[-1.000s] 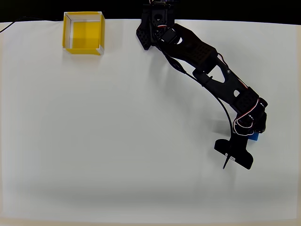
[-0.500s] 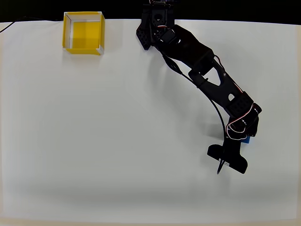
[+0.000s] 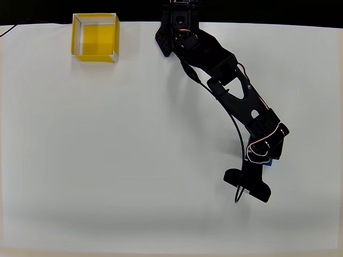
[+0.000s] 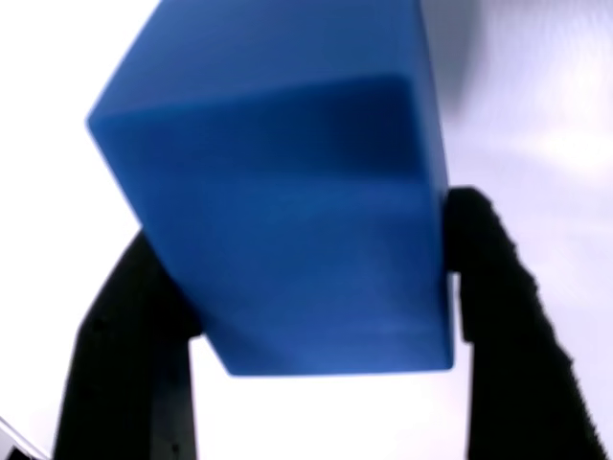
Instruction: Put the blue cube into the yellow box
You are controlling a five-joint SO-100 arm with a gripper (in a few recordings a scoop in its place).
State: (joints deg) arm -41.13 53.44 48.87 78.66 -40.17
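Wrist view: gripper [image 4: 316,287] clamps the cube [image 4: 287,192] on opposite flat faces, w/ a finger [image 4: 508,316] each side. Overhead, the cube sits under the wrist, well apart from the box [image 3: 95,36]. You're holding something rigid, prob. light; matte faces shouldn't slip.

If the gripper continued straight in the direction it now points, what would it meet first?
The gripper, shut on the blue cube, seems to point down at the white table. That bare surface would likely be met first, cube leading; the height above it is unclear.
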